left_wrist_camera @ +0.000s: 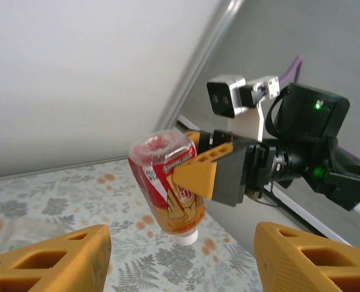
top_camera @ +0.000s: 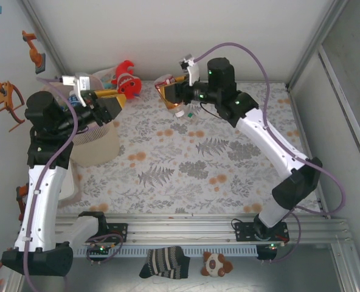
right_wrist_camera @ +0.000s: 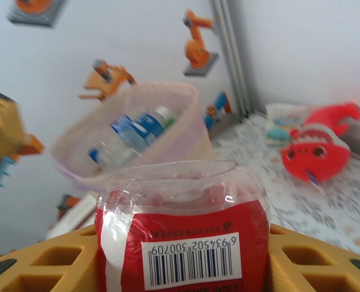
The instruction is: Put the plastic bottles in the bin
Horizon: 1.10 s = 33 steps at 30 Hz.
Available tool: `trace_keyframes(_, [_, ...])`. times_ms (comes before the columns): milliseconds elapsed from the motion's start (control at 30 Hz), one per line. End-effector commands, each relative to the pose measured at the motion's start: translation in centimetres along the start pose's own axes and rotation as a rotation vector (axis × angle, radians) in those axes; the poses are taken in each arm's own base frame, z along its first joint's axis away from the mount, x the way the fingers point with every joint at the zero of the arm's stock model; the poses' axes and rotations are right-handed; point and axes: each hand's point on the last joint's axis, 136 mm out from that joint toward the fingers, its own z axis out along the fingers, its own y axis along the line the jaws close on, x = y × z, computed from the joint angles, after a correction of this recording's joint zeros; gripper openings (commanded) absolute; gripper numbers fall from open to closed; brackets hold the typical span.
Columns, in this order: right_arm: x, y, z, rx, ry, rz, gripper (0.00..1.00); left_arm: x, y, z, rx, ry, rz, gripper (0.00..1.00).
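The right jaws pinch a red-labelled bottle (right_wrist_camera: 183, 243) across its body, cap down, clear of the surface (top_camera: 186, 164), likely for carrying; beyond, the bin (right_wrist_camera: 183, 131) holds blue-labelled bottles (right_wrist_camera: 137, 128); the left jaws hang spread and empty near its rim; the fish plush (top_camera: 126, 78) lies farthest

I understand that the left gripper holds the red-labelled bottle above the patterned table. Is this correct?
Not quite. It is the right gripper that holds the red-labelled bottle above the patterned table, with its jaws shut on it. The left wrist view shows this: the left gripper has its jaws open, with nothing between them.
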Motion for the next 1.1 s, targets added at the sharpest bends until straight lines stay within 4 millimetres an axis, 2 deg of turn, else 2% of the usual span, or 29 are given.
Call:
trace_keyframes(0, [-3.2, 3.4, -1.5, -0.127, -0.107, 0.002, 0.51, -0.4, -2.6, 0.7, 0.119, -0.008, 0.082, 0.66])
trace_keyframes(300, [-6.2, 7.5, -3.4, -0.277, -0.197, 0.014, 0.51, 1.1, -7.1, 3.8, 0.310, 0.046, 0.142, 0.72])
trace_keyframes(567, [-7.4, 10.1, -4.5, -0.398, -0.244, 0.036, 0.51, 1.9, -8.7, 6.3, 0.386, 0.073, 0.150, 0.73])
trace_keyframes(767, [-7.4, 10.9, -4.6, -0.445, -0.249, 0.070, 0.51, 1.8, -9.8, 7.9, 0.428, 0.060, 0.162, 0.72])
trace_keyframes(867, [-7.3, 11.0, -4.8, -0.441, -0.255, 0.071, 0.51, 1.6, -8.8, 8.8, 0.376, 0.057, 0.149, 0.71])
trace_keyframes(933, [-7.1, 10.7, -4.9, -0.418, -0.251, 0.063, 0.51, 1.5, -7.6, 9.2, 0.298, 0.048, 0.140, 0.71])
trace_keyframes(1067, [-6.8, 10.4, -5.2, -0.370, -0.250, 0.044, 0.51, 1.4, -5.6, 9.4, 0.179, 0.027, 0.132, 0.71])
